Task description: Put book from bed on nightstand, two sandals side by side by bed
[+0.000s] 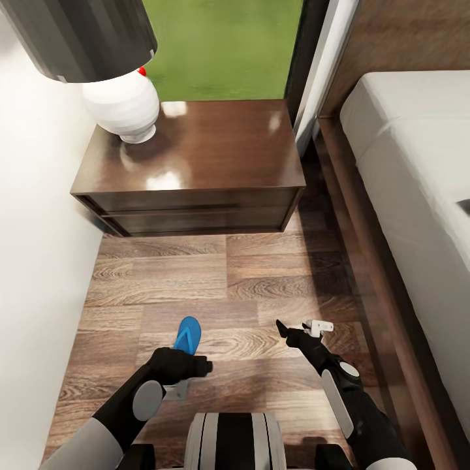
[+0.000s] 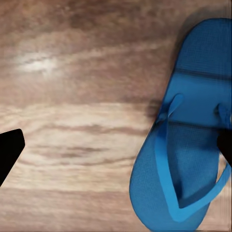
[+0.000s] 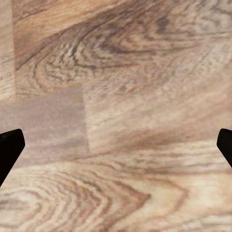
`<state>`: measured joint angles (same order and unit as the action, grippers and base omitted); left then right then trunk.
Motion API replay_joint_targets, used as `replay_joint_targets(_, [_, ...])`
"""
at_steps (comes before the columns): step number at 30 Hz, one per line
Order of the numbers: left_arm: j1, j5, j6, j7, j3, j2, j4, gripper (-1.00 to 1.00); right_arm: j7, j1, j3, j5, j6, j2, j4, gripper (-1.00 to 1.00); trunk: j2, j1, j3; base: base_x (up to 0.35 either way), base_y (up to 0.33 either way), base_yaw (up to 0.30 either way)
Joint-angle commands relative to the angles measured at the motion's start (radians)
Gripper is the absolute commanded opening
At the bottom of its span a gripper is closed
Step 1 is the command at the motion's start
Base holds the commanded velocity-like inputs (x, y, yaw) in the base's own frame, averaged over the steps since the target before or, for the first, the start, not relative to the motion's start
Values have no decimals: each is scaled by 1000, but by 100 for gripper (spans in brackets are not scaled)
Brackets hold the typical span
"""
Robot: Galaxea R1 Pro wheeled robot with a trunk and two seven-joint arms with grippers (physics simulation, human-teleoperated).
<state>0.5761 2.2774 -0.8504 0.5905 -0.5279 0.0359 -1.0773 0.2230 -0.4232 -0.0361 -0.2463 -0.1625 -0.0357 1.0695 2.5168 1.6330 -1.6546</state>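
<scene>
One bright blue sandal (image 1: 188,335) lies flat on the wood floor in front of the nightstand (image 1: 196,163). My left gripper (image 1: 190,364) hangs just over its near end, pointing down. In the left wrist view the left gripper (image 2: 116,147) is open and the sandal (image 2: 186,150) lies under one of its fingertips (image 2: 225,145), off to one side of the gap. My right gripper (image 1: 295,331) hovers open above bare planks (image 3: 116,121), between the sandal and the bed (image 1: 418,170). A dark sliver (image 1: 465,206) lies on the mattress at the picture's edge; whether it is the book I cannot tell.
A white lamp (image 1: 124,104) with a dark shade stands on the nightstand's left rear corner. A white wall (image 1: 32,261) runs along the left. The bed's dark frame (image 1: 365,261) borders the floor strip on the right. Behind the nightstand is a window (image 1: 222,46) showing green.
</scene>
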Motion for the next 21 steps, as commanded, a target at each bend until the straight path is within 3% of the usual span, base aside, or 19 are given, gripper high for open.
replay_joint_targets(1, [1, -1, -2, 11, -3, 1, -1, 100, 6, 0, -4, -10, -8, -1, 1, 100, 0, 0, -1, 0, 0, 0])
replay_joint_targets(14, [1, -1, 12, 130, -3, 13, -1, 100, 6, 0, -4, -8, -8, -1, 1, 100, 0, 0, -1, 0, 0, 0])
replay_joint_targets(21, [1, -1, 13, 140, -3, 13, -1, 100, 6, 0, -4, -8, -8, -1, 1, 100, 0, 0, -1, 0, 0, 0])
